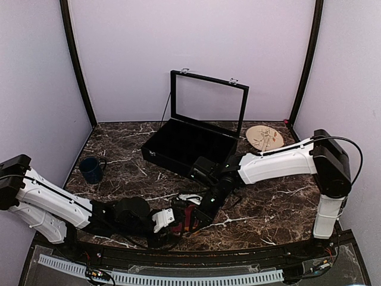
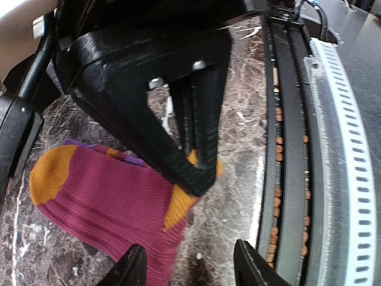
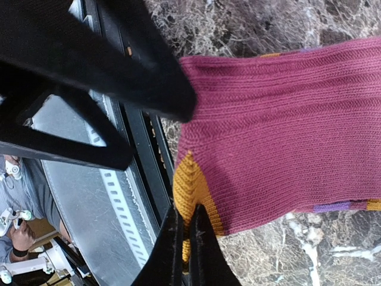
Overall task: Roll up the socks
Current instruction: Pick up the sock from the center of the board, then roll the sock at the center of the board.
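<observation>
A sock [image 2: 101, 196] of magenta knit with orange toe and heel patches and a purple stripe lies flat on the marble table [image 2: 238, 119] near the front edge. It also shows as a red patch, the sock [image 1: 189, 218], between both arms, and fills the right wrist view as the sock [image 3: 280, 131]. My right gripper [image 3: 187, 235] is shut, pinching the orange patch at the sock's corner. My left gripper [image 2: 193, 268] hovers open just above. One fingertip is over the sock's edge and the other over bare marble. From above, the left gripper [image 1: 172, 219] and right gripper [image 1: 201, 213] nearly meet.
A dark blue mug [image 1: 90, 168] stands at the left. An open black case [image 1: 190, 140] sits at the middle back, with a round wooden plate [image 1: 265, 138] to its right. A black and white rail [image 2: 345, 149] runs along the table's front edge, close beside the sock.
</observation>
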Tool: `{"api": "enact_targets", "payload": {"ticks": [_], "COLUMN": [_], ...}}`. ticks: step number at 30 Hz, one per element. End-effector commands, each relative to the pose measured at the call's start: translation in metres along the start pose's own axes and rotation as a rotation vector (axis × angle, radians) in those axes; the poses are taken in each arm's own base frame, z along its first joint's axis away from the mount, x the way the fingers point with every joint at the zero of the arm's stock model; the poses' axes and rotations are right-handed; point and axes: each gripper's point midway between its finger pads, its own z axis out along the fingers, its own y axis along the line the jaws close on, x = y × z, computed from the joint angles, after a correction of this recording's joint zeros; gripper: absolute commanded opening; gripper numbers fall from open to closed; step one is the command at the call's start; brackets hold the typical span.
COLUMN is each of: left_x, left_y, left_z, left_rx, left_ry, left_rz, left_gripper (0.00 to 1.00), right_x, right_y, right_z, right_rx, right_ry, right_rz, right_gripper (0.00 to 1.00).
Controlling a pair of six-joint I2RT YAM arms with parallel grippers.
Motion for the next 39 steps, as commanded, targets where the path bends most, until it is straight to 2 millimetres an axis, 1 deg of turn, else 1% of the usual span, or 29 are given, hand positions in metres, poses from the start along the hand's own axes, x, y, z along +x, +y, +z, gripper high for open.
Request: {"api": "enact_targets", "payload": {"ticks": [1, 6, 11, 15, 18, 25, 30, 35, 39], "left_x": [-0.004, -0.004, -0.002, -0.005, -0.004, 0.001, 0.002, 0.004, 0.004], "left_y": [0.014, 0.017, 0.017, 0.014, 0.010, 0.002, 0.001, -0.002, -0.003], "left_z": [0.005, 0.009, 0.012, 0.011, 0.012, 0.014, 0.015, 0.018, 0.019], "left_rx": [-0.088, -0.108, -0.105, -0.089, -0.066, -0.018, -0.012, 0.007, 0.042], "left_ry": [0.012, 0.015, 0.024, 0.008, 0.012, 0.031, 0.041, 0.056, 0.064], "left_rz": [0.040, 0.057, 0.063, 0.064, 0.066, 0.065, 0.066, 0.076, 0.066], "left_gripper": [0.51, 0.48, 0.36, 0.30, 0.26, 0.21, 0.17, 0.13, 0.08], "right_x": [-0.007, -0.007, -0.006, -0.006, -0.007, -0.009, -0.008, -0.005, -0.001], "right_y": [0.006, 0.007, 0.006, 0.006, 0.005, 0.005, 0.005, 0.005, 0.002], "right_z": [-0.006, -0.007, -0.008, -0.007, -0.008, -0.010, -0.010, -0.010, -0.009], "right_rx": [-0.028, -0.037, -0.040, -0.043, -0.042, -0.042, -0.043, -0.045, -0.039], "right_ry": [-0.007, -0.005, -0.003, -0.002, -0.003, -0.008, -0.009, -0.004, 0.000], "right_rz": [-0.019, -0.020, -0.015, -0.014, -0.011, -0.013, -0.010, -0.006, 0.000], "right_gripper": [0.00, 0.00, 0.00, 0.00, 0.00, 0.00, 0.00, 0.00, 0.00]}}
